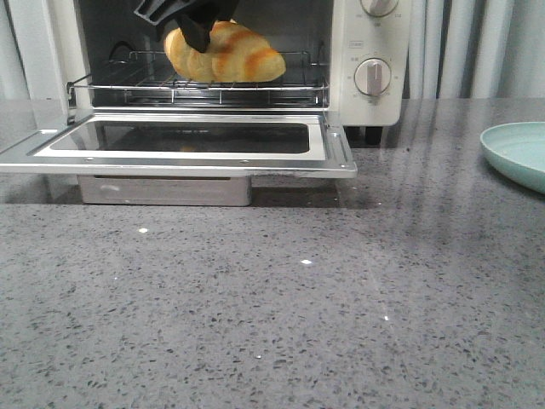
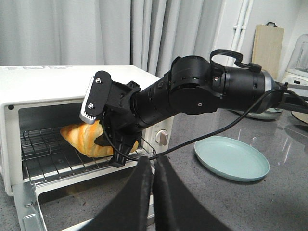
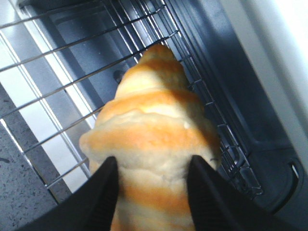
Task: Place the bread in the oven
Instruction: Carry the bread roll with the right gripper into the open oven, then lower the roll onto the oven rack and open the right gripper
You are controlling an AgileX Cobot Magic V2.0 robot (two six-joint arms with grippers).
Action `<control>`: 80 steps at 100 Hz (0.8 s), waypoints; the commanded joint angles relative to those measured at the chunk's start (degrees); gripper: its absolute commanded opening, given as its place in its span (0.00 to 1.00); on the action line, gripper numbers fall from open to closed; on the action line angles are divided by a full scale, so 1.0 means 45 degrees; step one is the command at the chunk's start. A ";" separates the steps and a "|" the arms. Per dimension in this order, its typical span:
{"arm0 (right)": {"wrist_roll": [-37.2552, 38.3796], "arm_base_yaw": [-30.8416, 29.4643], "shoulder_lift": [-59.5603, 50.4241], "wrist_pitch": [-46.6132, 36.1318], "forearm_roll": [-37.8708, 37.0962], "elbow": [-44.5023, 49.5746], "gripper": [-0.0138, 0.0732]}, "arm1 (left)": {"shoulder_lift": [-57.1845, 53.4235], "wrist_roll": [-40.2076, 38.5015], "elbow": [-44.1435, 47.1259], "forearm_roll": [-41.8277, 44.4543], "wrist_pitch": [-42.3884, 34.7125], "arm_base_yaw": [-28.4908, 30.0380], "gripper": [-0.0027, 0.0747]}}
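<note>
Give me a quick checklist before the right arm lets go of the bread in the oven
1. Oven door fully down: ok.
2. Bread held by right gripper, fingers on both sides: ok.
3. Bread over the wire rack, inside the cavity: ok.
4. Bread resting on the rack rather than hanging above it: cannot tell.
5. Left gripper shut and clear of the oven: ok.

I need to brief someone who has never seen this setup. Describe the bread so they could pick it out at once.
Start at the cream-white oven at the back of the grey counter, its glass door folded down flat. Look inside at the wire rack: the bread is just over it, pinched in the right gripper. It is the only golden-brown thing there, a ridged, tapered roll with paler cream stripes.
</note>
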 commanded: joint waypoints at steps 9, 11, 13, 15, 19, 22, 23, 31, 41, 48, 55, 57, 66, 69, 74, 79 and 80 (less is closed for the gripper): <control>-0.0033 0.0069 -0.0866 -0.0440 -0.0495 -0.0413 0.51 | 0.0102 -0.0076 -0.0397 -0.0021 -0.0924 0.0021 0.01; -0.0033 0.0069 -0.0866 -0.0440 -0.0495 -0.0413 0.51 | 0.0102 -0.0076 -0.0397 -0.0021 -0.0924 0.0021 0.01; -0.0033 0.0069 -0.0891 -0.0408 -0.0495 -0.0413 0.52 | 0.0102 -0.0076 -0.0397 -0.0021 -0.0924 0.0021 0.01; -0.0033 0.0069 -0.0891 -0.0380 -0.0495 -0.0413 0.52 | 0.0102 -0.0076 -0.0397 -0.0021 -0.0924 0.0021 0.01; -0.0033 0.0069 -0.0916 -0.0354 -0.0495 -0.0413 0.52 | 0.0102 -0.0076 -0.0397 -0.0069 -0.0924 0.0021 0.01; -0.0033 0.0069 -0.0914 -0.0354 -0.0495 -0.0413 0.52 | 0.0102 -0.0076 -0.0397 -0.0069 -0.0924 0.0021 0.01; -0.0033 0.0069 -0.0914 -0.0330 -0.0495 -0.0413 0.52 | 0.0102 -0.0076 -0.0397 -0.0096 -0.0924 0.0021 0.01; -0.0010 0.0130 -0.0965 -0.0300 -0.0495 -0.0413 0.52 | 0.0102 -0.0076 -0.0397 -0.0114 -0.0924 0.0021 0.01; 0.0020 0.0211 -0.1019 -0.0211 -0.0495 -0.0413 0.52 | 0.0102 -0.0076 -0.0397 -0.0165 -0.0905 0.0021 0.01; 0.0020 0.0211 -0.1070 -0.0211 -0.0495 -0.0413 0.57 | 0.0102 -0.0076 -0.0397 -0.0175 -0.0905 0.0021 0.01; 0.0020 0.0211 -0.1069 -0.0193 -0.0495 -0.0413 0.63 | 0.0102 -0.0076 -0.0397 -0.0195 -0.0905 0.0021 0.01; 0.0020 0.0211 -0.1069 -0.0193 -0.0495 -0.0413 0.64 | 0.0102 -0.0076 -0.0397 -0.0195 -0.0905 0.0021 0.01; 0.0020 0.0211 -0.1069 -0.0064 -0.0495 -0.0413 0.66 | 0.0102 -0.0076 -0.0397 -0.0195 -0.0905 0.0021 0.01; 0.0020 0.0211 -0.1069 -0.0064 -0.0495 -0.0413 0.66 | 0.0102 -0.0076 -0.0397 -0.0195 -0.0905 0.0021 0.01; 0.0020 0.0211 -0.1069 -0.0064 -0.0495 -0.0413 0.66 | 0.0102 -0.0076 -0.0397 -0.0195 -0.0905 0.0021 0.01; 0.0020 0.0211 -0.1069 -0.0064 -0.0495 -0.0413 0.66 | 0.0102 -0.0076 -0.0397 -0.0195 -0.0905 0.0021 0.01; 0.0020 0.0211 -0.1069 -0.0056 -0.0495 -0.0413 0.66 | 0.0102 -0.0076 -0.0397 -0.0195 -0.0905 0.0021 0.01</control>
